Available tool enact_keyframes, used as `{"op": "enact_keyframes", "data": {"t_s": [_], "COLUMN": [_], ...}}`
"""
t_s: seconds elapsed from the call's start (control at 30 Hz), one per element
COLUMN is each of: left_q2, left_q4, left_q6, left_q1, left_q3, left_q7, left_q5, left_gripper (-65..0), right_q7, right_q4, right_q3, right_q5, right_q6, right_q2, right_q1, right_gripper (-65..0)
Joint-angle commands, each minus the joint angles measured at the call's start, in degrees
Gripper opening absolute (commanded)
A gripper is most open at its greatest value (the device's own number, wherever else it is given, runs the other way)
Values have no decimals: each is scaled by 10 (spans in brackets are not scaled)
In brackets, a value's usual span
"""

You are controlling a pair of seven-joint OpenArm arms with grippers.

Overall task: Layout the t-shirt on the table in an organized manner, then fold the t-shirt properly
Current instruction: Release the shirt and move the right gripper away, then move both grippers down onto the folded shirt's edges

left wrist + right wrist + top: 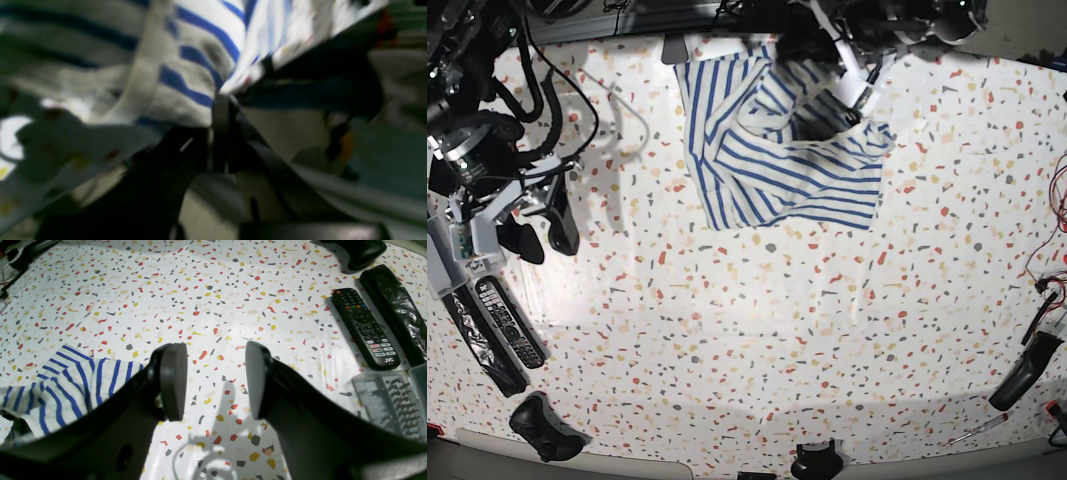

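T-shirt (777,150) lies crumpled at the far edge of the desk (757,330), partly bunched and twisted, one corner drawn upward; not yet spread flat, so layout is judged to be at an early stage and no fold is started. Left claw (221,100) is pressed together, pinching an edge of striped cloth, seen close and blurred in the left wrist view; in the base view that arm reaches in from the far side over the shirt's upper right part. Right claw (216,381) stands spread and empty, hovering above bare desk, the shirt's near corner just off to its side in the wrist view. In the base view the right arm sits at the desk's edge, well apart from the shirt, beside a remote control (365,327). Remaining: spread and flatten, then fold.
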Motion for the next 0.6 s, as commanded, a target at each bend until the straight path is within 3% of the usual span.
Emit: {"op": "enact_keyframes", "data": {"t_s": [0.0,0.1,0.27,0.37,0.57], "left_q2": [-17,-63,-108,-121,-124], "left_q4": [11,11,11,11,11], "left_q6": [-4,2,102,160,229], "left_q1": [3,3,3,2,-1], "left_q3": [0,-1,0,0,0], "left_q7": [-6,-18,-23,-31,-92], "left_q5": [-9,23,207,296,413], "left_gripper": [-650,-650,-650,-650,-650], "right_q7": [15,15,13,11,-11], "right_q4": [10,10,10,10,10], "right_q3": [3,3,2,2,2], "right_q5": [8,8,8,17,49], "right_q6": [2,2,2,2,3], "right_q2": [6,6,6,6,3], "right_q1": [5,5,5,5,5], "right_gripper": [-374,-374,-375,-375,-374]}}
